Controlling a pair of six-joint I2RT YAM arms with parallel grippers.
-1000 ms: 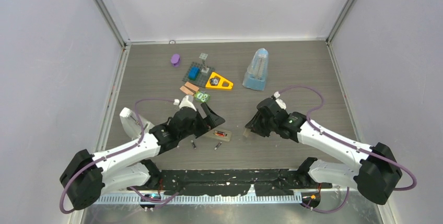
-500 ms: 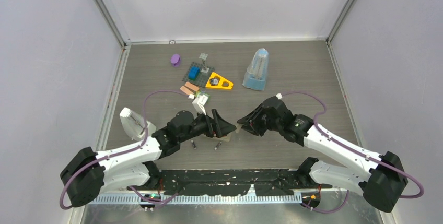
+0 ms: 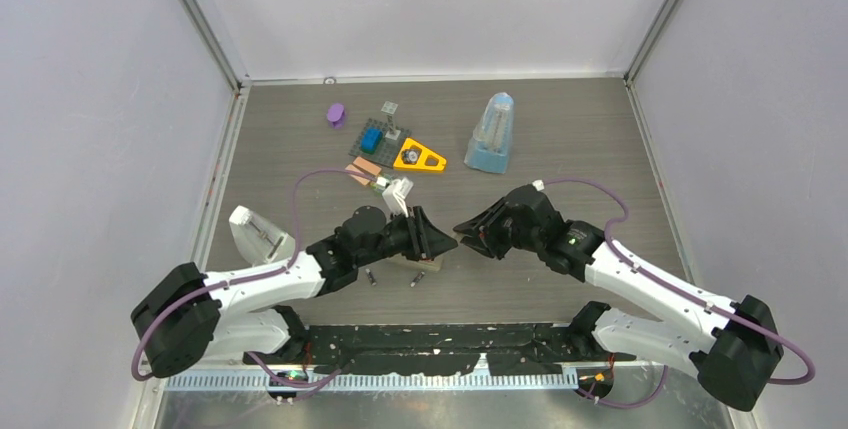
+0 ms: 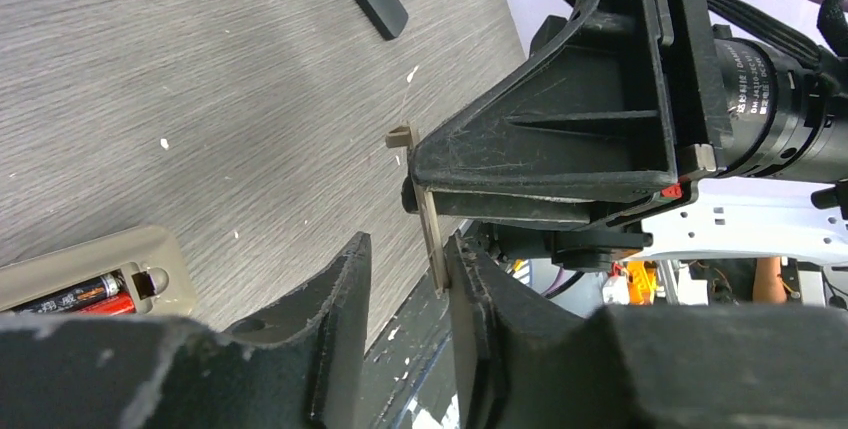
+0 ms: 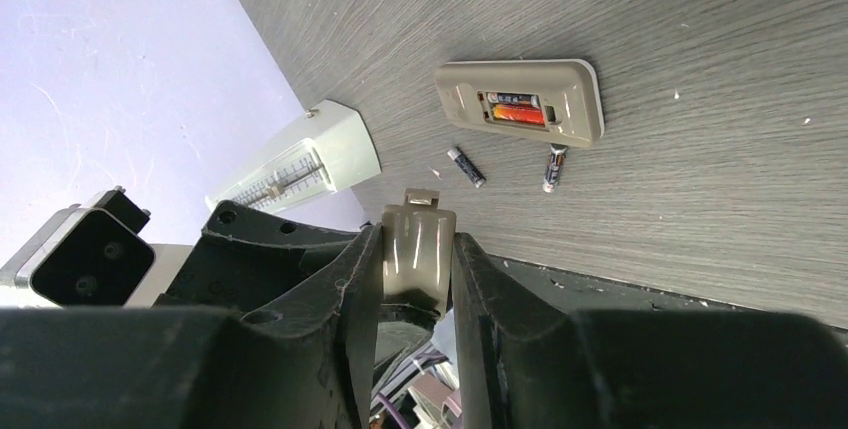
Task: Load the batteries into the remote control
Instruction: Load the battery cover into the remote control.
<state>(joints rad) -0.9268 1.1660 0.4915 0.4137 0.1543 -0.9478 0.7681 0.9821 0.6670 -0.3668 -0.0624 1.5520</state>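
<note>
Right gripper (image 5: 415,267) first: I'm clenched on the battery cover (image 5: 420,224), a pad on each long edge, with the latch tab sticking out past my tips. My left gripper (image 4: 405,261) is in around the same plate. Its thin edge lies against one finger, with a gap showing to the other, so I can't tell whether I have a real pinch there (that wrist view gives me the plate edge-on and little more).

I judge the cover to be light, stiff and thin. Squeezed across its edges it could bow or spring free, and that little tab looks like the part that would snap. The better hold is on the two flat faces at mid-length, well clear of the tab.

Further out, the remote control (image 5: 520,104) lies back-up on the table (image 5: 700,69). Its bay is open, with two cells seated side by side inside. Two more batteries (image 5: 466,166) lie loose just beside its long edge, apart from each other. They look small, round and slick, so I expect them to roll; I'd take each one across the middle of the barrel. The remote looks light enough to skate when the cover gets pushed on, so it will want pinning down
</note>
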